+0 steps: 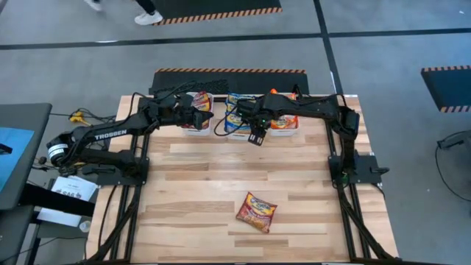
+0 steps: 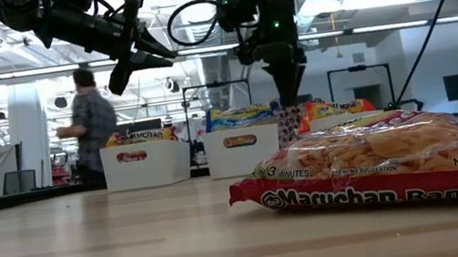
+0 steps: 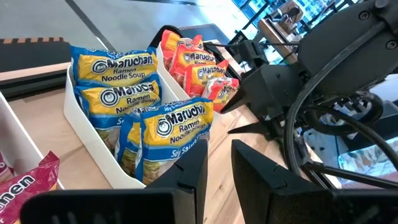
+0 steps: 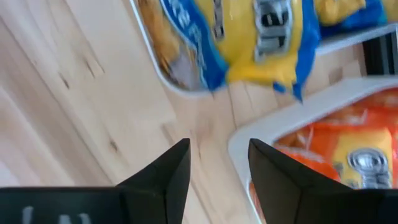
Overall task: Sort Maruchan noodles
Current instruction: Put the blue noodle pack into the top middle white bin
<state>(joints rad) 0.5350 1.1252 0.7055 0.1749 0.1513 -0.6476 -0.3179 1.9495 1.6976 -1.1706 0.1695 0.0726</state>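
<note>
One dark red Maruchan packet (image 1: 256, 211) lies flat on the table near the front; it fills the low view's right (image 2: 382, 164). Three white bins stand in a row at the far edge: the left bin (image 1: 196, 129) holds red packets, the middle bin (image 1: 237, 135) blue ones (image 3: 118, 81), the right bin (image 1: 283, 132) orange ones (image 3: 196, 62). My left gripper (image 1: 204, 118) hovers over the left bin, slightly open and empty (image 3: 219, 165). My right gripper (image 1: 255, 137) points down just in front of the gap between the middle and right bins, open and empty (image 4: 217, 165).
Bare wood lies between the bins and the lone packet. Both arms reach across the far half of the table, close to each other. A person (image 2: 92, 122) stands in the room beyond the far edge.
</note>
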